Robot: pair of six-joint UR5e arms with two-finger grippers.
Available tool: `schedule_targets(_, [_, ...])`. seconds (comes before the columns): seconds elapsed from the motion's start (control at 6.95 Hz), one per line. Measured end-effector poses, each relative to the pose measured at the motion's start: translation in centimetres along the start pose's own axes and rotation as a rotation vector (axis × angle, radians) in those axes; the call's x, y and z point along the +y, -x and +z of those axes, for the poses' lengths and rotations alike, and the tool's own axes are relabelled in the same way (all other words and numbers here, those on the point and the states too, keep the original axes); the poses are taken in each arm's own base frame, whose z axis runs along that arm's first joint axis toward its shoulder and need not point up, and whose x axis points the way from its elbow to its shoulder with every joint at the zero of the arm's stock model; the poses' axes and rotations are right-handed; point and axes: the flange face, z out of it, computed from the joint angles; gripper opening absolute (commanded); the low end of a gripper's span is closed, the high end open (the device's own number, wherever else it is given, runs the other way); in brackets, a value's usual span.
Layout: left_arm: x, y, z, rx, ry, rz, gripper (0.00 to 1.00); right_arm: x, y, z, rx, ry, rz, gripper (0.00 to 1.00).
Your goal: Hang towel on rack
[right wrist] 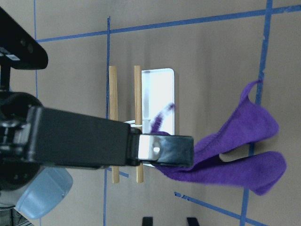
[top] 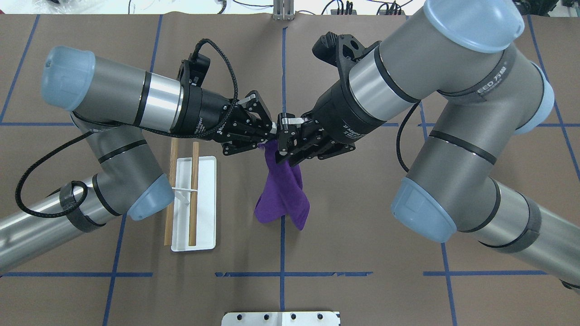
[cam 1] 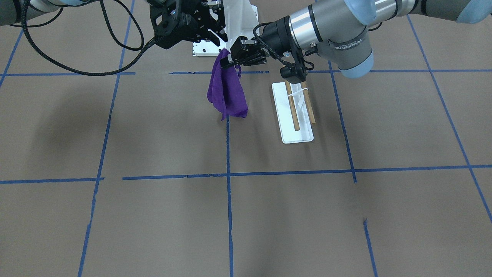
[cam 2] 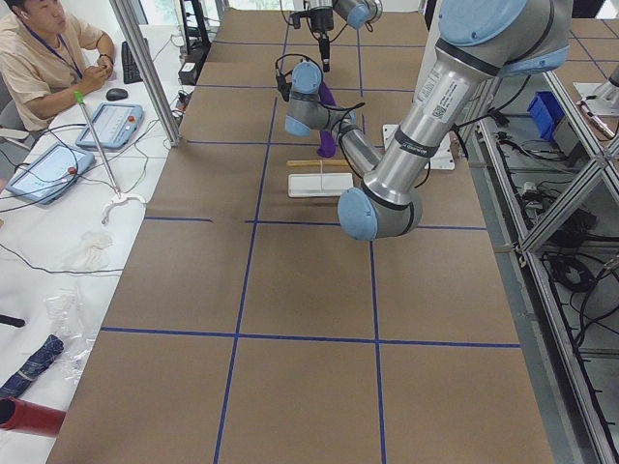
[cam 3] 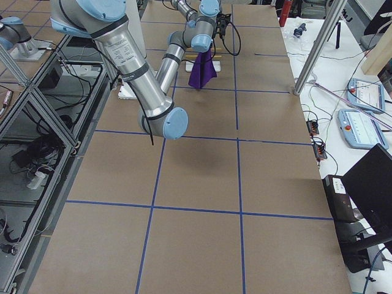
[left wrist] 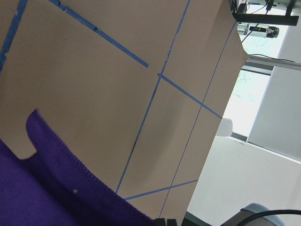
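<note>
The purple towel (top: pixel 283 190) hangs in the air over the table's middle, its lower edge just above the surface. My left gripper (top: pixel 268 136) is shut on the towel's top corner; this also shows in the front view (cam 1: pixel 231 59). My right gripper (top: pixel 284 141) is right beside it at the towel's top, jaws apart, not holding the cloth. In the right wrist view the left gripper's fingers (right wrist: pixel 164 150) pinch the towel (right wrist: pixel 235 155). The rack (top: pixel 204 181), a white base with two wooden rods (top: pixel 194 194), stands on the table to the robot's left of the towel, under my left arm.
The white robot base plate (top: pixel 281 319) lies at the near table edge. A black cable (cam 1: pixel 77 69) loops from my right arm over the table. Blue tape lines cross the brown surface. An operator (cam 2: pixel 39 48) sits beyond the far table edge.
</note>
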Motion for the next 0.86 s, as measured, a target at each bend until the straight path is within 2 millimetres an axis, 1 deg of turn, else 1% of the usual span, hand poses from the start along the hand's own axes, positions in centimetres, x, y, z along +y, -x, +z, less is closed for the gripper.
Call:
schedule_targets(0.14, [-0.3,1.1,-0.4,-0.014,-0.005,-0.003,0.0,0.0,-1.4,-1.1,0.007,-0.016,0.008,1.0])
schedule_targets(0.29, [-0.8,3.6,-1.7,-0.042,-0.018,-0.011,0.0,0.0,-3.3,-2.8,0.017,-0.043,0.024,1.0])
schedule_targets(0.43, [-0.9,6.8,-4.0,-0.066,-0.031,-0.006,0.0,-0.5,-5.3,-4.3,0.032,-0.075,0.047,1.0])
schedule_targets(0.58, [-0.8,10.4,-6.9,-0.079,-0.038,0.008,0.0,-1.1,-7.0,-5.2,0.051,-0.103,0.071,1.0])
schedule_targets(0.72, [-1.2,13.8,-10.7,-0.085,-0.047,0.027,0.0,-1.5,-8.3,-5.4,0.071,-0.128,0.089,1.0])
schedule_targets(0.86, [-2.2,16.4,-15.2,-0.102,-0.061,0.055,0.0,-1.8,-9.3,-5.4,0.087,-0.145,0.102,1.0])
